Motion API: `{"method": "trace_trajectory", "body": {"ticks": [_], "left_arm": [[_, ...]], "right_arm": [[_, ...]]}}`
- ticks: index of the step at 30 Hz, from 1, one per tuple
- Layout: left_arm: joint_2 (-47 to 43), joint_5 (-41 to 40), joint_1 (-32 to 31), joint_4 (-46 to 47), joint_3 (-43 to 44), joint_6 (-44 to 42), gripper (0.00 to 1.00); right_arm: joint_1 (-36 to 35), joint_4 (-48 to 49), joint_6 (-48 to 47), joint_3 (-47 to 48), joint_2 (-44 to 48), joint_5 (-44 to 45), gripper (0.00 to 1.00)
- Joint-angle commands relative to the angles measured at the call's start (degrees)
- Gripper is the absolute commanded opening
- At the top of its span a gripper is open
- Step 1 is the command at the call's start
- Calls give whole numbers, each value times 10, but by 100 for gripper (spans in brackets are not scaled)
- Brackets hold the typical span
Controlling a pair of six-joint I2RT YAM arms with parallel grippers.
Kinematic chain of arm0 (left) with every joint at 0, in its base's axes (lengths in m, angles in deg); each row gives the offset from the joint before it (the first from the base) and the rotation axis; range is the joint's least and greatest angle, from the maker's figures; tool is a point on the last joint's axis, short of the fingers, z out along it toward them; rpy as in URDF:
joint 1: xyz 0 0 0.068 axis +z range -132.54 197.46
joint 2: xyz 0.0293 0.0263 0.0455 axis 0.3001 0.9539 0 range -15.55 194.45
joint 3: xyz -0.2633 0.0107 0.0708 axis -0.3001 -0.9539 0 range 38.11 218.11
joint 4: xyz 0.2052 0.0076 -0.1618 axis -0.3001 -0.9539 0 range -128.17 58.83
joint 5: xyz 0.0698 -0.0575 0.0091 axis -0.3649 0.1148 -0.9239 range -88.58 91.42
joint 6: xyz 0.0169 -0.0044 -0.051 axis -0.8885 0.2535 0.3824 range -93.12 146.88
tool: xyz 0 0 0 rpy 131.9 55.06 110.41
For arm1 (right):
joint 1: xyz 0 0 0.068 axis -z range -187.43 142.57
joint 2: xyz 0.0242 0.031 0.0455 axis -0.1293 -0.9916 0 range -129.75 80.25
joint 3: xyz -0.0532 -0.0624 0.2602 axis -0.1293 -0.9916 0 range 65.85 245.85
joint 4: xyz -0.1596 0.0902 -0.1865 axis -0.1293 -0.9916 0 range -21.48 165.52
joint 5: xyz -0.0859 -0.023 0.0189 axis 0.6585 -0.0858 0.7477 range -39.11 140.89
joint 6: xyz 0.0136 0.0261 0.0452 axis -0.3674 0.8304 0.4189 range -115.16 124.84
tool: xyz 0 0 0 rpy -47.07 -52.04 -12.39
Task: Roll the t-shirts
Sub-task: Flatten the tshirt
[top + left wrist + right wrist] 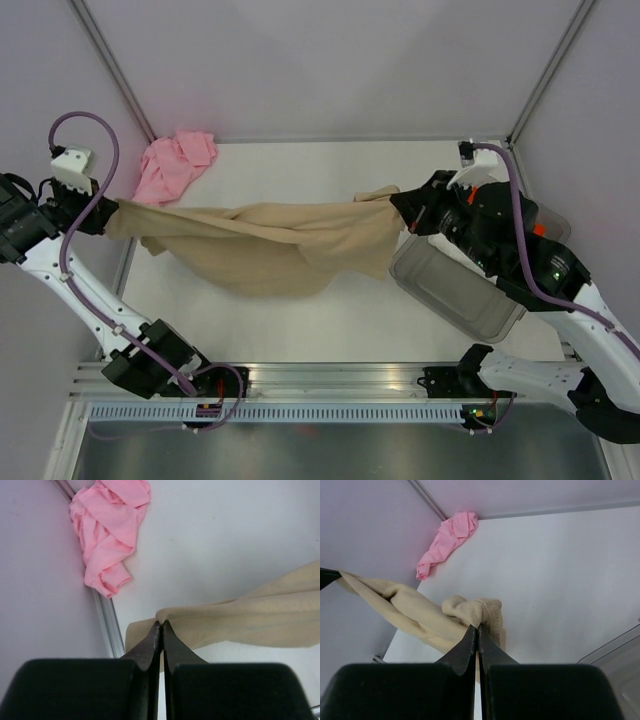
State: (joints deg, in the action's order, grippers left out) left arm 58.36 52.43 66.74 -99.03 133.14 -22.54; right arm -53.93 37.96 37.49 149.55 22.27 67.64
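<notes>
A tan-beige t-shirt (270, 245) hangs stretched above the white table between both grippers. My left gripper (108, 217) is shut on its left end, seen pinched in the left wrist view (161, 623). My right gripper (400, 207) is shut on its right end, the hem bunched at the tips in the right wrist view (478, 627). The cloth sags in the middle. A light pink t-shirt (172, 164) lies crumpled in the far left corner, also in the left wrist view (107, 532) and the right wrist view (447, 539). The red and white t-shirts are partly in view.
A clear plastic tub (455, 285) lies tilted under my right arm at the right side of the table, its corner in the right wrist view (620, 655). Metal frame posts (115, 75) and pale walls enclose the table.
</notes>
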Motion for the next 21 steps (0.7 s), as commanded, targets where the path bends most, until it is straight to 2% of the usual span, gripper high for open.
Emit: {"method": "trace_trajectory", "body": {"ticks": [1, 4, 7, 8, 10, 11, 13, 14, 15, 16, 18, 20, 21], "left_arm": [[-3, 67, 2, -34, -4, -23, 2], [19, 95, -3, -34, -12, -13, 2], [68, 94, -36, -32, 10, 6, 2], [97, 89, -47, -18, 30, 24, 2], [122, 57, -96, 5, 57, 78, 2], [135, 41, -116, 18, 81, 98, 2], [161, -7, -177, 81, 105, 154, 2], [169, -16, -206, 104, 131, 169, 2], [185, -23, -216, 144, 148, 186, 2], [196, -25, -221, 165, 169, 229, 2], [232, -33, -224, 196, 255, 302, 2], [251, -46, -224, 204, 326, 327, 2], [253, -48, -225, 220, 330, 333, 2]], "right_arm": [[0, -6, -10, -20, 6, -17, 0], [0, 3, -28, -31, -40, -22, 0], [18, 39, -55, 1, -119, -76, 0], [58, 68, -53, 27, -164, -160, 0], [111, 103, -30, 54, -212, -236, 0], [153, 113, -28, 106, -265, -248, 0], [174, 94, -37, 187, -326, -229, 0], [185, 73, -38, 279, -386, -224, 0], [190, 62, -35, 329, -416, -224, 0], [199, 37, -25, 433, -469, -226, 0], [202, 16, -17, 533, -513, -229, 0], [206, 19, -10, 601, -532, -228, 0], [206, 30, -10, 592, -522, -225, 0]]}}
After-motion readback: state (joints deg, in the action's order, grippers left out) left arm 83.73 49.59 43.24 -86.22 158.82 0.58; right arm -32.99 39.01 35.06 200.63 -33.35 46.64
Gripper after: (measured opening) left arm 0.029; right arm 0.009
